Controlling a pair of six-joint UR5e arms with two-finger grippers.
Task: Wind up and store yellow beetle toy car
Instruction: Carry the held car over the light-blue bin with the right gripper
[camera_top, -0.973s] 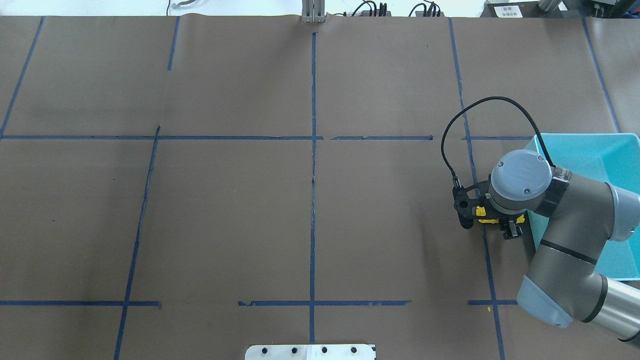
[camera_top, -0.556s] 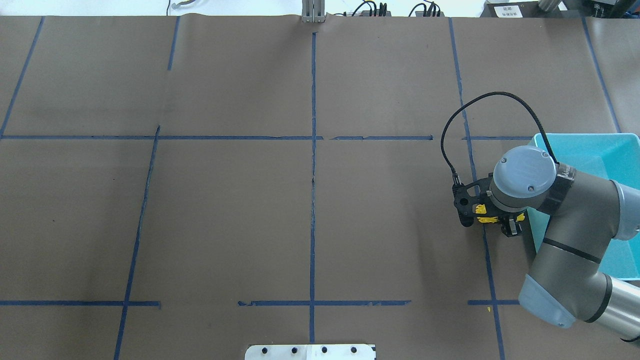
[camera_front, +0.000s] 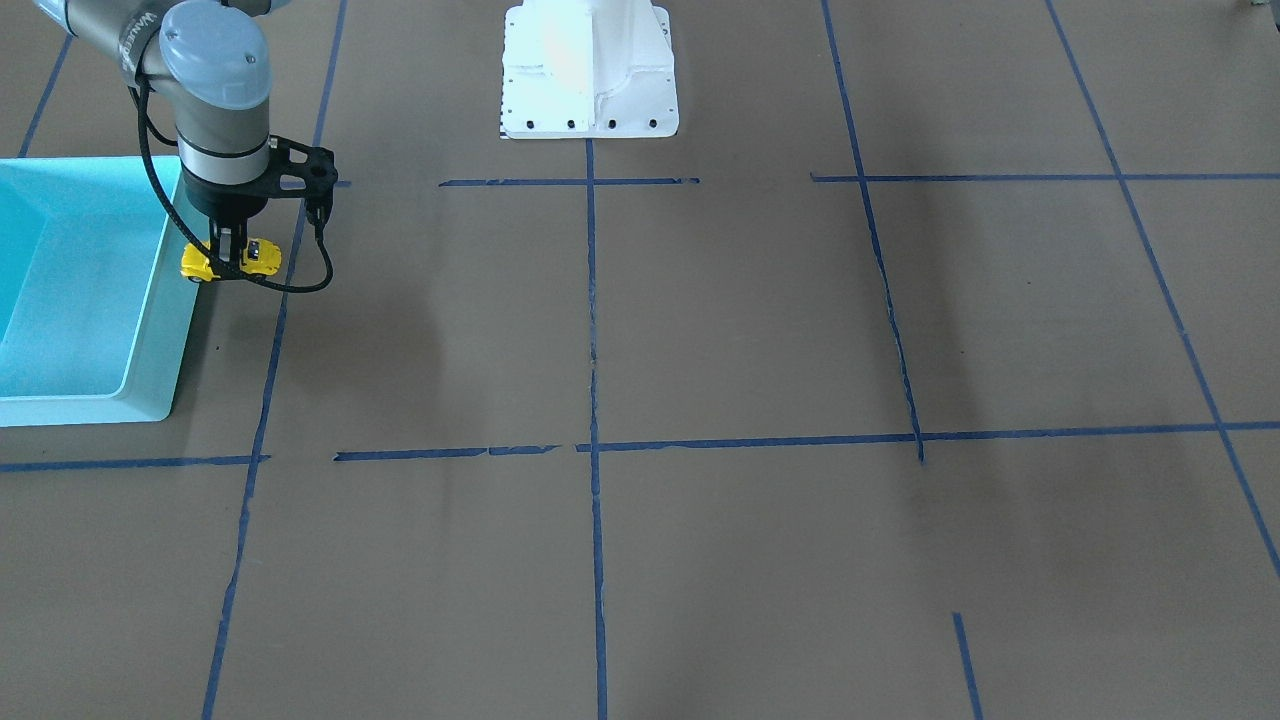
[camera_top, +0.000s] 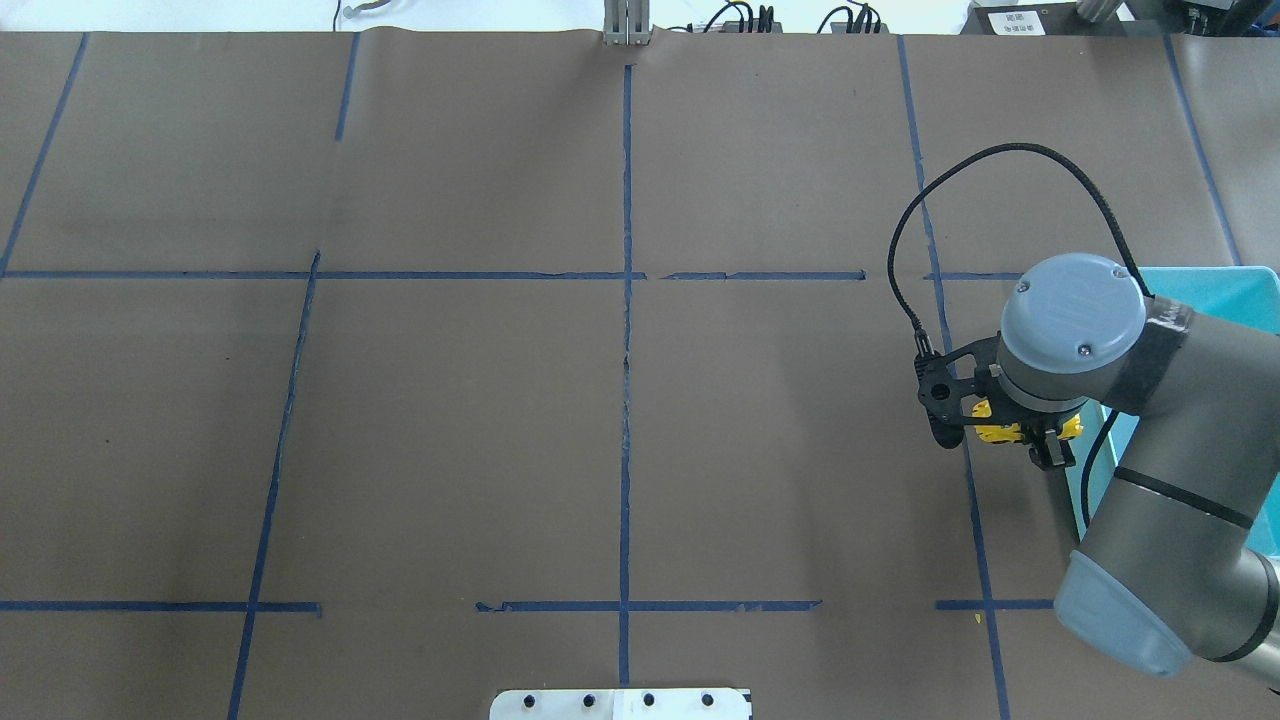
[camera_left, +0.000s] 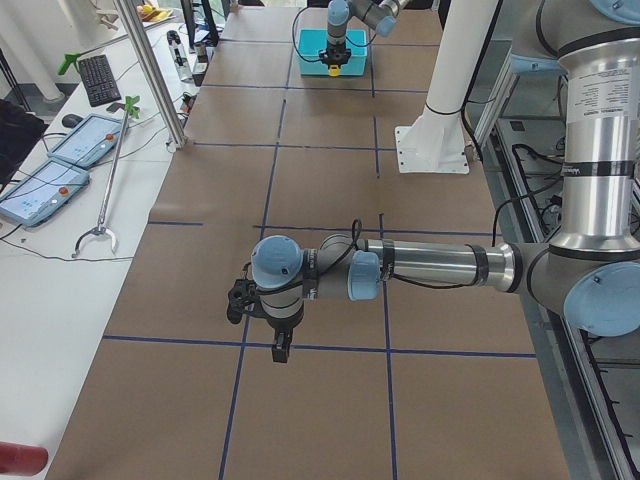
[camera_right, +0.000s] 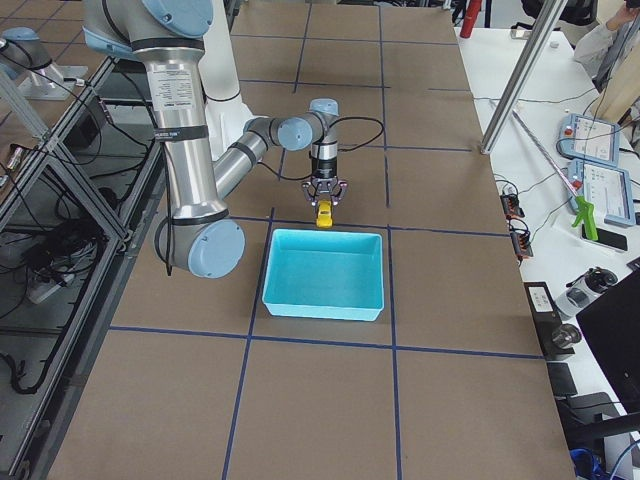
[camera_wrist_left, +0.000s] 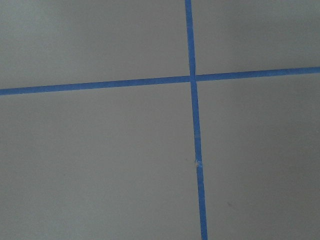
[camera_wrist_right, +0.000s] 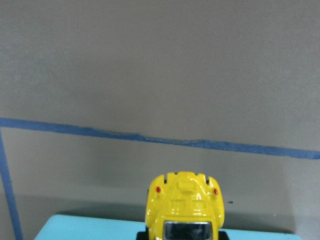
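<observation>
The right arm is reaching out from the robot's right side with its wrist pointing straight down, and the right gripper (camera_front: 229, 252) is clamping its two fingers on the sides of the tiny bright yellow beetle-shaped toy car (camera_front: 232, 263). The car is hanging level in the grip, over the inner rim of the shallow turquoise plastic bin (camera_front: 150, 330); the right wrist view is showing the car's rounded end with two small red lights above the bin's edge. A black cable (camera_top: 1000, 150) is looping from the wrist mount up and over the arm.

The left arm is stretching low and level across the near end of the table in the exterior left view, with the left gripper (camera_left: 281, 350) pointing down above a blue tape line (camera_left: 300, 347); whether its fingers are apart or together cannot be told.

Lettering on the right arm's dark wrist band (camera_front: 135, 38) and on a white label (camera_top: 1014, 20) beyond the table's far edge is too small to read.

Brown paper with a blue tape grid is covering the table (camera_top: 450, 430), and the white base plate (camera_front: 590, 70) is sitting at the robot's side
</observation>
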